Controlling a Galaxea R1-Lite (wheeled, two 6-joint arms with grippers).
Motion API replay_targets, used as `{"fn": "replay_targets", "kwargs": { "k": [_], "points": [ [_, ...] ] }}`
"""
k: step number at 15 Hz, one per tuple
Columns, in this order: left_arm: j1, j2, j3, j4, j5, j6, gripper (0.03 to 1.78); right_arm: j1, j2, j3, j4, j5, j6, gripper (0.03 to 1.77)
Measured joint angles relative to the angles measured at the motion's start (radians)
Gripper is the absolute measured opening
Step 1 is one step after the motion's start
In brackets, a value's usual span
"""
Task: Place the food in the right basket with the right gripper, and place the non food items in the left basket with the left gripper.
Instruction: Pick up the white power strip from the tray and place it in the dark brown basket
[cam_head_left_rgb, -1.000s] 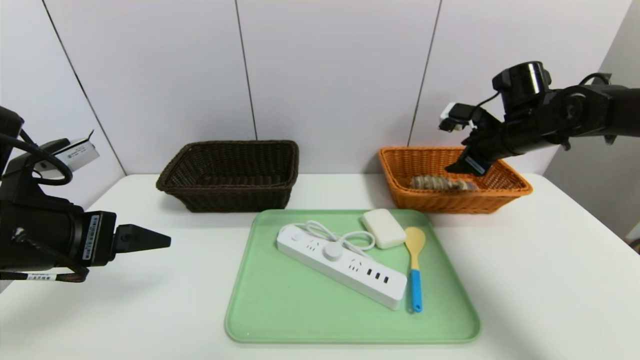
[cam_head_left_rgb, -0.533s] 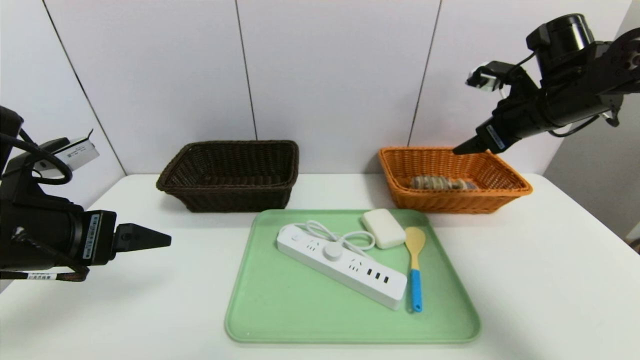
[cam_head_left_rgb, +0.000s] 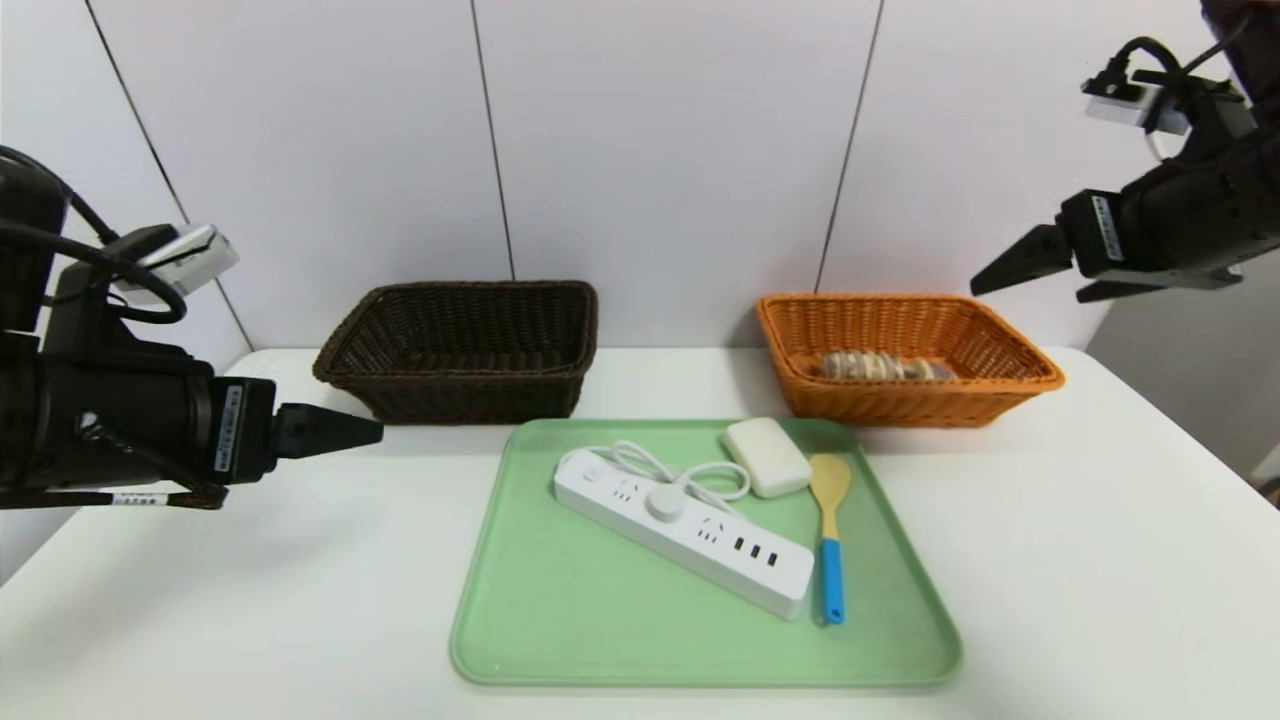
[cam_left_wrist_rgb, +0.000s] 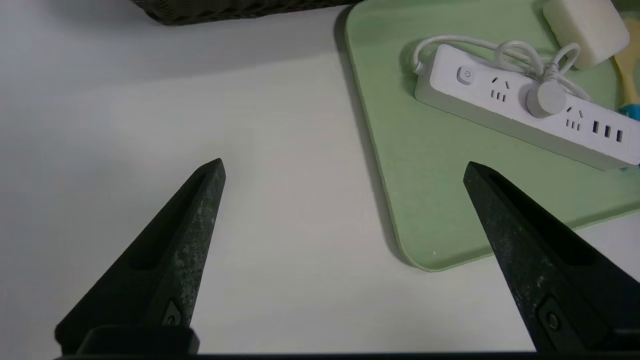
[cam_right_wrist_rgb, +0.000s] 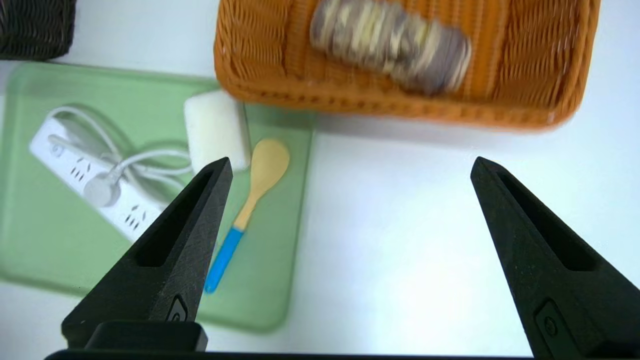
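The striped brown loaf (cam_head_left_rgb: 880, 366) (cam_right_wrist_rgb: 390, 42) lies in the orange right basket (cam_head_left_rgb: 900, 405) (cam_right_wrist_rgb: 390, 107). My right gripper (cam_head_left_rgb: 1028, 292) (cam_right_wrist_rgb: 351, 159) hangs open and empty, high above the basket's right end. On the green tray (cam_head_left_rgb: 560, 620) rest the white power strip (cam_head_left_rgb: 690, 530) (cam_left_wrist_rgb: 525, 115), the white block (cam_head_left_rgb: 767, 456) (cam_right_wrist_rgb: 215, 125) and the yellow spoon with blue handle (cam_head_left_rgb: 829, 500) (cam_right_wrist_rgb: 260, 175). The dark left basket (cam_head_left_rgb: 470, 395) stands at the back left. My left gripper (cam_head_left_rgb: 370, 432) (cam_left_wrist_rgb: 345, 162) hovers open and empty, left of the tray.
The white table (cam_head_left_rgb: 1100, 560) ends in an edge at the right, and a panelled wall (cam_head_left_rgb: 660, 150) stands close behind both baskets. The tray's near left corner (cam_left_wrist_rgb: 430, 260) lies between my left gripper's fingers in the left wrist view.
My right gripper has opened fully, risen out of the orange basket and swung right, leaving the loaf inside. My left gripper has lifted a little and shifted toward the tray.
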Motion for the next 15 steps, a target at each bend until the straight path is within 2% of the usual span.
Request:
{"fn": "replay_targets", "kwargs": {
  "k": [3,6,8,10,12,15],
  "points": [
    [-0.061,0.037,-0.002,-0.045,0.0,0.05,1.69,0.025,-0.086,0.087,0.044,-0.003,0.1,1.67],
    [-0.126,0.095,-0.006,-0.096,-0.004,0.15,1.69,0.067,-0.176,0.211,0.045,-0.003,0.13,1.68],
    [-0.169,0.141,-0.04,-0.115,-0.044,0.235,1.69,0.105,-0.224,0.275,0.046,-0.005,0.153,1.69],
    [-0.217,0.19,-0.097,-0.116,-0.101,0.265,1.69,0.128,-0.258,0.315,0.048,-0.006,0.168,1.69],
    [-0.259,0.246,-0.151,-0.116,-0.123,0.311,1.69,0.142,-0.283,0.343,0.05,-0.005,0.172,1.69],
    [-0.284,0.331,-0.215,-0.114,-0.165,0.46,1.69,0.157,-0.309,0.377,0.052,-0.004,0.204,1.69]
  ]
}}
